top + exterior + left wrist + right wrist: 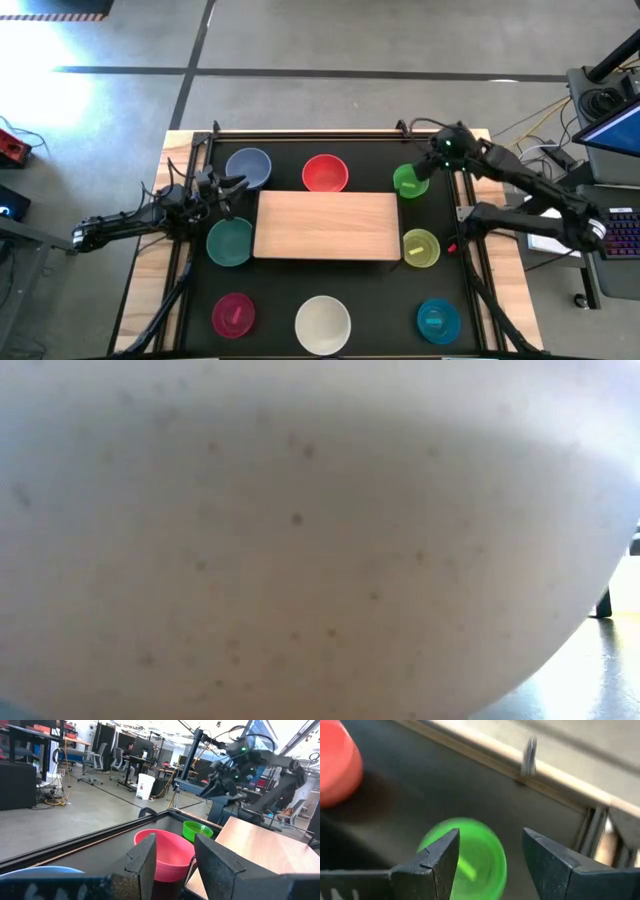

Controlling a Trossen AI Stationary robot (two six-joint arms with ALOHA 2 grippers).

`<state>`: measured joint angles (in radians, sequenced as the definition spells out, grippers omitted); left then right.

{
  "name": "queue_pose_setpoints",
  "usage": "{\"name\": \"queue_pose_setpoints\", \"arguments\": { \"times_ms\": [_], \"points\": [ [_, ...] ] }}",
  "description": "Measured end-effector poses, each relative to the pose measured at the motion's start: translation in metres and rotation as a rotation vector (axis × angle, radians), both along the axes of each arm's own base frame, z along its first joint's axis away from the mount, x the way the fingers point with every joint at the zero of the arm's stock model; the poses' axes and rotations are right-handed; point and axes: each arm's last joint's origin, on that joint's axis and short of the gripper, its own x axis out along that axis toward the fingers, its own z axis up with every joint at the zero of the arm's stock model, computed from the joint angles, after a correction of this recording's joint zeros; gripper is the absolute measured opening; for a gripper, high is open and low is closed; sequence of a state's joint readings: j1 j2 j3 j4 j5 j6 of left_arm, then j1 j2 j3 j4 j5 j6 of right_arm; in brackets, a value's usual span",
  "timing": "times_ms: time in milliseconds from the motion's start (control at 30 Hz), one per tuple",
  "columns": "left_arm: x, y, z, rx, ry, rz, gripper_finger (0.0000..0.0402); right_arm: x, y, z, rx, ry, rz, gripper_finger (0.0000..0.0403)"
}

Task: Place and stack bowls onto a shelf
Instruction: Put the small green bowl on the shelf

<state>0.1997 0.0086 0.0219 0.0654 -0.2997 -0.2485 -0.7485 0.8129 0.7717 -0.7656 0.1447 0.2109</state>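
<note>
Shelf (pixel 327 225) mid-table, bowls ringing it on every side, none on it

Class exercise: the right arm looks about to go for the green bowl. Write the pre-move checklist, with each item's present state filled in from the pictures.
1. Right gripper open: ok.
2. Right gripper above the green bowl: ok.
3. Green bowl free of neighbours: ok, apart from the red bowl.
4. Shelf bare for placing: ok.
5. Left gripper out of the way: ok, by the blue-grey bowl.
6. Low view usable: not ok, cream-white bowl blocks it.
</note>
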Motion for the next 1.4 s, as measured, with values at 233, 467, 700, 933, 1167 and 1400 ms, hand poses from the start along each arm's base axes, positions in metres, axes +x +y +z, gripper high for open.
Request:
{"name": "queue_pose_setpoints", "arguments": {
  "times_ms": [233, 467, 700, 933, 1167, 1400],
  "points": [
    [0.000, 0.000, 0.000, 0.000, 0.000, 0.001, 0.0116, 0.003, -0.019, 0.006, 0.237, 0.092, -0.015, 0.0203],
    [0.000, 0.000, 0.000, 0.000, 0.000, 0.001, 0.0116, 0.010, -0.032, -0.011, 0.427, 0.258, -0.034, 0.0203],
    [0.000, 0.000, 0.000, 0.000, 0.000, 0.000, 0.0116, 0.018, -0.042, -0.031, 0.487, 0.311, -0.044, 0.0203],
    [0.000, 0.000, 0.000, 0.000, 0.000, 0.000, 0.0116, 0.027, -0.053, -0.049, 0.525, 0.342, -0.047, 0.0203],
    [0.000, 0.000, 0.000, 0.000, 0.000, 0.001, 0.0116, 0.037, -0.065, -0.070, 0.548, 0.377, -0.021, 0.0203],
    [0.000, 0.000, 0.000, 0.000, 0.000, 0.000, 0.0116, 0.045, -0.073, -0.091, 0.576, 0.420, 0.009, 0.0203]
  ]
}}
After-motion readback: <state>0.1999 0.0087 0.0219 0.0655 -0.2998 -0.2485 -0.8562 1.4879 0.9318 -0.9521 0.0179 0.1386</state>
